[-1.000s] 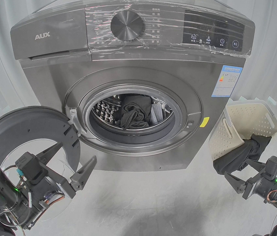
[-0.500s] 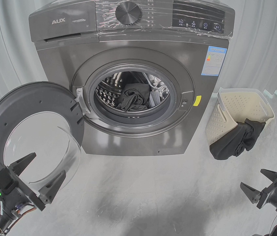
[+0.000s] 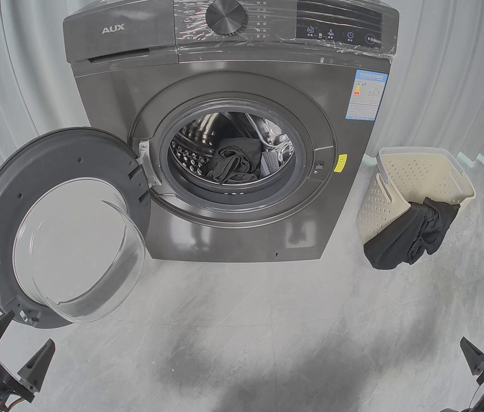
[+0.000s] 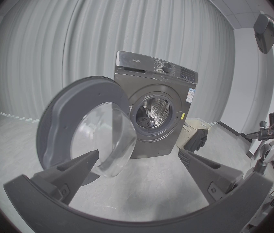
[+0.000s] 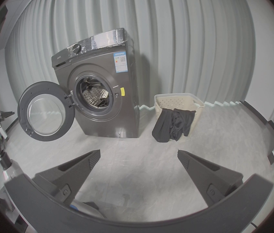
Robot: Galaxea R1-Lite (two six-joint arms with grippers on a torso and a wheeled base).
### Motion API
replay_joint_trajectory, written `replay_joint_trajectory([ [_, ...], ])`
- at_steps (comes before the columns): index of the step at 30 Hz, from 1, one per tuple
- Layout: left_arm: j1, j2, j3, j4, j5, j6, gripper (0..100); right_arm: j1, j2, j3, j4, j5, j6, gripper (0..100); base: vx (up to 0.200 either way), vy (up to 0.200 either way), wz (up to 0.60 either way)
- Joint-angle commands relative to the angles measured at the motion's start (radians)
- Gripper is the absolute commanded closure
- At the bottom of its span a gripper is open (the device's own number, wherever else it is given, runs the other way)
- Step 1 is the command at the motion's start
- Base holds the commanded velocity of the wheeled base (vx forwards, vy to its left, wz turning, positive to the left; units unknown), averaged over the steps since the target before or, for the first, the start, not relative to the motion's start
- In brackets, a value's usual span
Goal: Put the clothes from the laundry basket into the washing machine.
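The left gripper and right gripper hang low over the floor, jaws spread wide and empty. A dark garment droops over the laundry basket rim, well apart from the right gripper. More dark clothes lie inside the washing machine, its door open.

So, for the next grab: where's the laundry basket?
Head view, right side: the laundry basket sits beside the washing machine, dark garment draped over its rim.
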Motion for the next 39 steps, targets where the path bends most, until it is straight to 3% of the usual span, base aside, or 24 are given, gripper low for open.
replay_joint_trajectory([
  [1, 0.163, -0.258, 0.017, 0.132, -0.068, -0.013, 0, -0.143, -0.247, 0.01, 0.11, 0.022, -0.025, 0, 0.0, -0.2, 0.0],
  [5, 0.257, -0.347, 0.017, 0.235, -0.102, -0.011, 0, -0.244, -0.31, 0.006, 0.13, 0.067, -0.048, 0, 0.0, -0.2, 0.0],
  [7, 0.273, -0.359, 0.017, 0.259, -0.112, -0.01, 0, -0.271, -0.317, 0.006, 0.13, 0.081, -0.051, 0, 0.0, -0.1, 0.0],
  [8, 0.29, -0.368, 0.017, 0.293, -0.122, -0.011, 0, -0.314, -0.328, 0.006, 0.13, 0.125, -0.057, 0, 0.0, 0.0, 0.0],
  [10, 0.292, -0.368, 0.017, 0.296, -0.122, -0.011, 0, -0.32, -0.331, 0.006, 0.13, 0.133, -0.059, 0, 0.0, 0.0, 0.0],
  [11, 0.3, -0.368, 0.017, 0.305, -0.122, -0.013, 0, -0.349, -0.363, 0.006, 0.127, 0.199, -0.079, 0, 0.0, 0.0, 0.0],
  [13, 0.338, -0.368, 0.017, 0.319, -0.12, -0.011, 0, -0.33, -0.403, 0.006, 0.131, 0.272, -0.094, 0, 0.0, 0.0, 0.0],
  [15, 0.418, -0.378, 0.017, 0.336, -0.132, -0.01, 0, -0.321, -0.417, 0.006, 0.127, 0.424, -0.119, 0, 0.0, 0.0, 0.0],
  [16, 0.43, -0.381, 0.017, 0.337, -0.134, -0.01, 0, -0.321, -0.417, 0.005, 0.136, 0.438, -0.123, 0, 0.0, 0.0, 0.0],
  [17, 0.47, -0.399, 0.017, 0.339, -0.163, 0.007, 0, -0.321, -0.417, 0.003, 0.137, 0.409, -0.132, 0, 0.0, 0.0, 0.0],
  [19, 0.464, -0.401, 0.017, 0.337, -0.169, 0.02, 0, -0.321, -0.417, 0.003, 0.14, 0.254, -0.145, 0, 0.0, 0.0, 0.0],
  [20, 0.464, -0.401, 0.017, 0.337, -0.169, 0.02, 0, -0.321, -0.417, 0.003, 0.14, 0.254, -0.145, 0, 0.0, 0.0, 0.0],
  [21, 0.454, -0.416, 0.017, 0.339, -0.172, 0.013, 0, -0.323, -0.417, 0.006, 0.136, 0.162, -0.135, 0, 0.0, 0.0, 0.0],
  [23, 0.433, -0.459, 0.016, 0.351, -0.166, 0.026, 0, -0.323, -0.417, 0.006, 0.14, 0.162, -0.091, 0, 0.0, 0.0, 0.0],
  [24, 0.431, -0.459, 0.016, 0.351, -0.162, 0.013, 0, -0.323, -0.417, 0.014, 0.137, 0.17, -0.059, 0, 0.0, 0.0, 0.0],
  [28, 0.43, -0.459, 0.016, 0.382, -0.174, 0.043, 0, -0.318, -0.417, 0.016, 0.163, 0.233, -0.099, 0, 0.0, 0.0, 0.0],
  [29, 0.43, -0.459, 0.017, 0.409, -0.183, 0.079, 0, -0.318, -0.417, 0.016, 0.163, 0.246, -0.105, 0, 0.0, 0.0, 0.0],
  [31, 0.43, -0.459, 0.016, 0.417, -0.211, 0.098, 0, -0.321, -0.417, 0.016, 0.163, 0.254, -0.114, 0, 0.0, 0.0, 0.0],
  [39, 0.428, -0.459, 0.016, 0.416, -0.208, 0.069, 0, -0.32, -0.417, 0.016, 0.163, 0.248, -0.111, 0, 0.0, -0.05, 0.0],
])
